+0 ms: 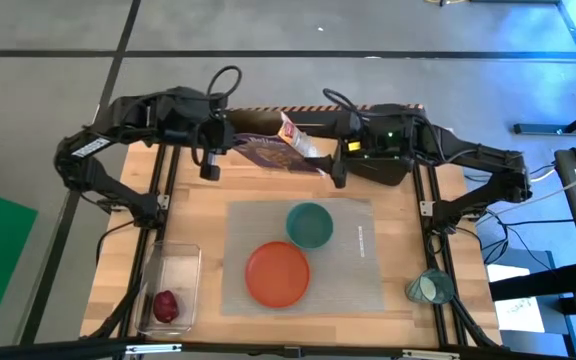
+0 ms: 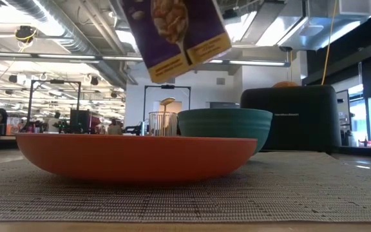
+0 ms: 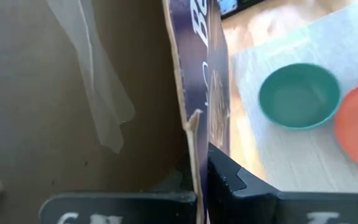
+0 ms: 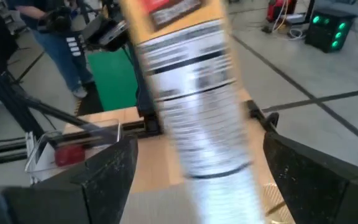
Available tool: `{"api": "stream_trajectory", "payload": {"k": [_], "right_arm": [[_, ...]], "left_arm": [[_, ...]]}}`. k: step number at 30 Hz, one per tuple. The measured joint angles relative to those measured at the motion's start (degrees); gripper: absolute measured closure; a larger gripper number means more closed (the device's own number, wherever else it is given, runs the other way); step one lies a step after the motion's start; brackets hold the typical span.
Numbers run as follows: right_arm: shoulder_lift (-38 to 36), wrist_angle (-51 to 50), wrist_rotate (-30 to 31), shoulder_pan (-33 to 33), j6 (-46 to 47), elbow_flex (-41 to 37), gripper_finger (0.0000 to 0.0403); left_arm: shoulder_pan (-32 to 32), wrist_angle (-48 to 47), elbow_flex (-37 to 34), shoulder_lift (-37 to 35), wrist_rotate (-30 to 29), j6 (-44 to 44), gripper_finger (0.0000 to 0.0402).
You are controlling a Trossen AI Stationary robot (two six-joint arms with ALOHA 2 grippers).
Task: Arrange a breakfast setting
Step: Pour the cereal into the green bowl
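A purple cereal box (image 1: 268, 150) hangs in the air over the table's far side, and it also shows at the top of the low view (image 2: 176, 32). My left gripper (image 1: 234, 143) is shut on it. My right gripper (image 4: 194, 186) is open, its fingers standing on either side of the box's narrow printed side (image 4: 191, 112) without touching it. On the grey placemat (image 1: 353, 280) sit the orange plate (image 1: 276, 273) and the teal bowl (image 1: 309, 224). The teal cup (image 1: 430, 288) stands at the right edge. The dark red fruit (image 1: 166, 305) lies in the clear tub. Spoon and bagel show in the low view. My left gripper pinches one cardboard wall of the box at its open end (image 3: 190, 149), with one finger inside the box and one outside. The clear inner bag (image 3: 98, 93) shows inside. The box is lifted clear of the table and tilted.
The black toaster (image 1: 380, 165) stands at the far right under my right arm, and it also shows in the low view (image 2: 288, 116). The clear plastic tub (image 1: 173, 270) is at the near left. Bare wood lies left of the placemat.
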Motion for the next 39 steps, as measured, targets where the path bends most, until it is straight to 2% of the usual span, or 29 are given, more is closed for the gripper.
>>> {"api": "stream_trajectory", "payload": {"k": [4, 9, 13, 16, 25, 29, 32, 35, 39], "right_arm": [[1.3, 0.2, -1.7, 0.0, 0.0, 0.0, 0.0067], [4.1, -0.5, 0.0, -0.1, 1.3, 0.0, 0.0068], [4.4, -0.4, -0.7, 0.0, 1.4, 0.0, 0.0083], [4.4, -0.4, -1.1, 0.0, 1.4, 0.0, 0.0125], [4.4, -1.7, -1.6, -0.1, 1.3, 0.0, 0.0302], [4.4, -2.1, -1.9, -0.1, 1.3, 0.0, 0.0363], [4.2, -2.2, -1.9, -0.1, 1.3, 0.0, 0.039], [4.0, -3.5, -0.3, -0.1, 0.8, 0.1, 0.0392], [4.0, -11.7, 2.7, -0.1, -1.0, 2.9, 0.0394]], "left_arm": [[-0.1, 3.0, 0.0, 0.0, 0.6, -0.2, 0.0401], [-0.1, 6.7, 0.0, 0.0, 5.8, -0.1, 0.0401], [-0.3, 7.0, 0.0, 0.0, 7.3, 0.0, 0.0402], [-0.3, 7.0, 0.0, 0.0, 7.4, -0.2, 0.0402], [-0.3, 7.2, 0.0, 0.0, 6.3, -1.0, 0.0401], [-0.3, 7.7, 0.0, 0.1, 2.9, -4.8, 0.0397], [-0.4, 8.8, 0.0, 0.0, -0.2, -9.1, 0.0376], [-0.4, 8.6, 0.0, 0.0, -2.2, -11.4, 0.0347], [-0.3, 8.0, 0.1, -1.0, -5.2, -15.8, 0.0302]]}}
